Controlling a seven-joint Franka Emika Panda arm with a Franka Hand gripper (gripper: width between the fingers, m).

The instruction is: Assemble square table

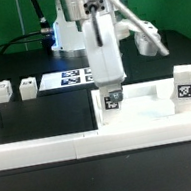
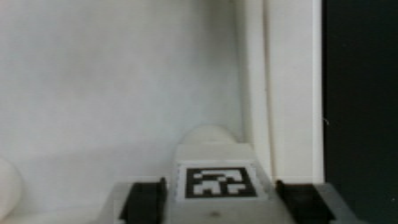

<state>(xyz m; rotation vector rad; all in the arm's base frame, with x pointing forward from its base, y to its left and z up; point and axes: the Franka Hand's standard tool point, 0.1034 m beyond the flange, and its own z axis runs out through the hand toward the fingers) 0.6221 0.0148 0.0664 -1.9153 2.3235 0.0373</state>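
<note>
The gripper (image 1: 111, 91) (image 2: 217, 202) is clamped on an upright tagged leg (image 1: 113, 102) (image 2: 217, 172), one finger on each side, and holds it inside the low-rimmed white tabletop (image 1: 151, 104) (image 2: 107, 90) at the corner on the exterior view's left. A second leg (image 1: 186, 83) stands upright at the tray's opposite end; whether it sits in a socket cannot be told. Outside the tray, a third leg (image 1: 1, 92) and a fourth leg (image 1: 27, 87) lie on the black table (image 1: 42, 118), beside the marker board (image 1: 75, 78).
</note>
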